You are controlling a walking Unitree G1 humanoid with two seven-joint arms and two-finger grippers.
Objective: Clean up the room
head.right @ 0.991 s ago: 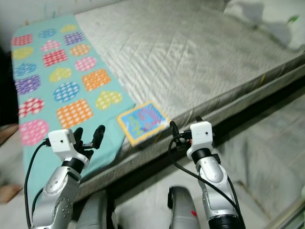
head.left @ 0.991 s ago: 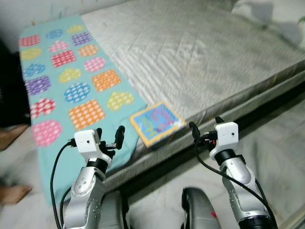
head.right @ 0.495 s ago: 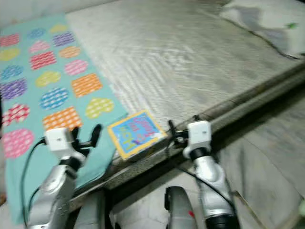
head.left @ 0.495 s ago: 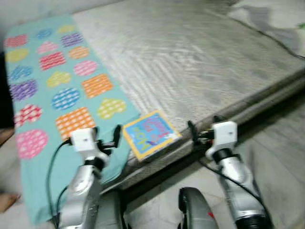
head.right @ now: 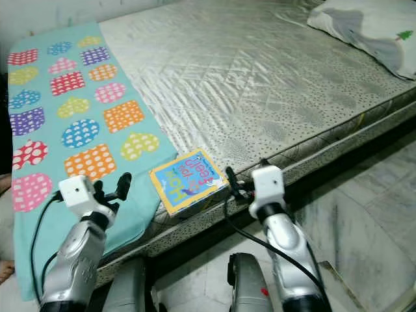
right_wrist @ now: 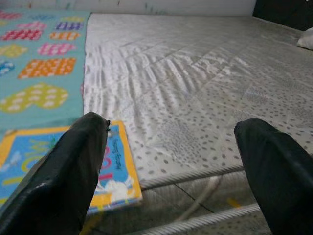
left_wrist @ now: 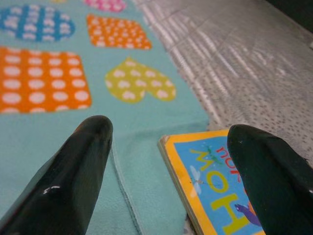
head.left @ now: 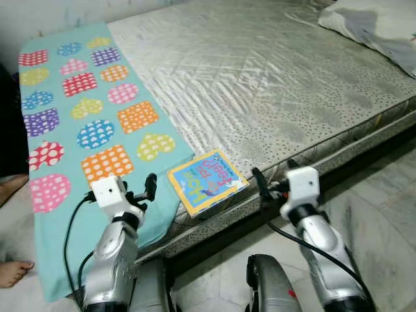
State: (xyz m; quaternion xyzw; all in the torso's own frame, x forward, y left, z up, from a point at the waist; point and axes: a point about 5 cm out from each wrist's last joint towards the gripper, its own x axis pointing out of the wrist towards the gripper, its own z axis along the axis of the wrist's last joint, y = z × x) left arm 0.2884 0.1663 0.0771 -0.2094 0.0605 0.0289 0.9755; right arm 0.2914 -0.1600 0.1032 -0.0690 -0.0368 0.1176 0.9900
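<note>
Two grippers are raised side by side at the near edge of a grey quilted mattress. In the head views, the left gripper hovers over the hanging end of a teal blanket patterned with dotted hearts and squares. A picture book with a blue cover and yellow border lies flat at the mattress edge, between the two grippers, with one edge against the blanket. The right gripper sits just beside the book's other side, at the mattress border. A white pillow rests far beyond the right gripper, at the bed's far corner. A person's bare foot stands on the floor outside the left arm.

In the left wrist view, the left gripper's fingers are spread wide, holding nothing; the blanket lies beneath them, and the book's corner sits just ahead of one fingertip.

In the right wrist view, the right gripper's fingers are likewise wide apart and empty. The book lies beside one finger, with bare mattress stretching ahead between both.
</note>
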